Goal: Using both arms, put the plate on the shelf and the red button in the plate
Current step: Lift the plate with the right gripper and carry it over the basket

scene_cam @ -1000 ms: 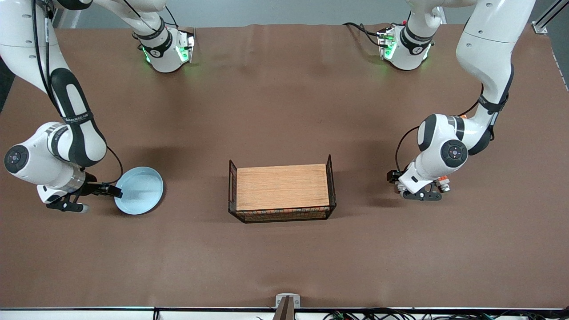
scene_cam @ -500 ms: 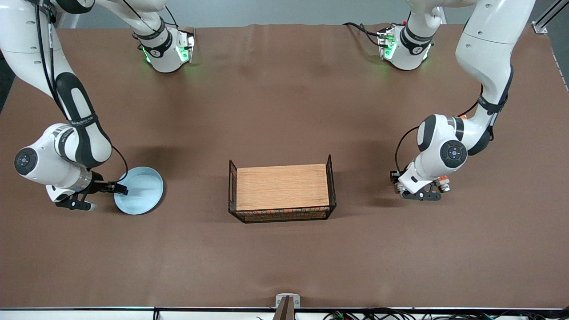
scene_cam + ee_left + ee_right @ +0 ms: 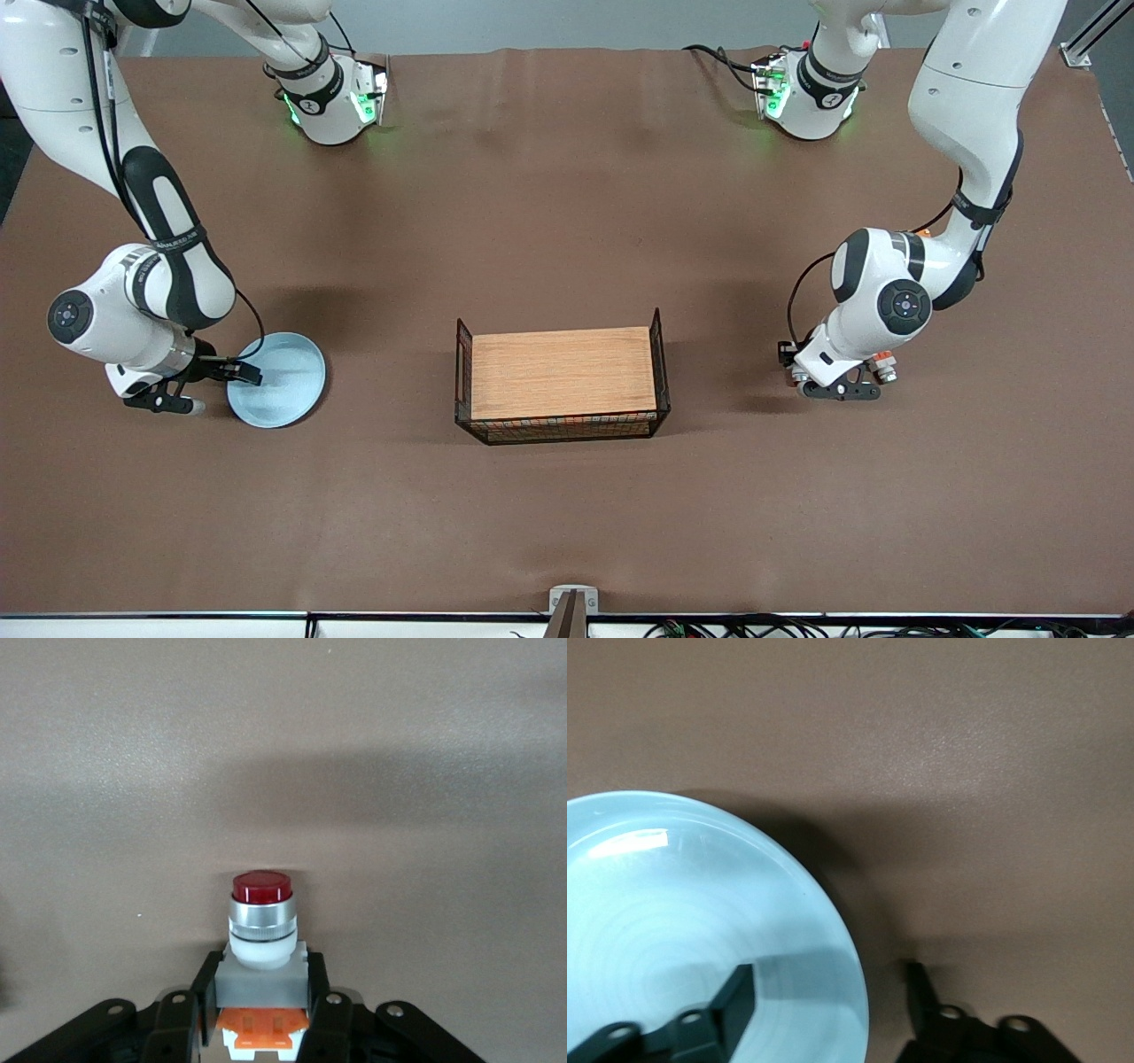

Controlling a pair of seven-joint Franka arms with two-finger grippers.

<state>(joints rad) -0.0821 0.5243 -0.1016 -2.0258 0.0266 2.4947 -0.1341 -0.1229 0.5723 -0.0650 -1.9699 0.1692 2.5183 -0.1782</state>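
Right pincer [image 3: 217, 381] has slid toward the plate [image 3: 282, 383] over the last second; fingers now straddle its rim, one inside, one outside, not yet closed. Plate lies on the desk [image 3: 567, 221] at the right arm's end. Left pincer [image 3: 837, 379], unmoved, clamps the red button [image 3: 262, 926] low over the desk. Lift likely next.

one plate [image 3: 282, 381], one red button [image 3: 261, 889], one basket [image 3: 660, 330]

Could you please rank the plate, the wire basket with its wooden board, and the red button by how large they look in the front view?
1. Wire basket with its wooden board.
2. Plate, its rim between the right gripper's fingers.
3. Red button, mostly hidden in the left gripper.
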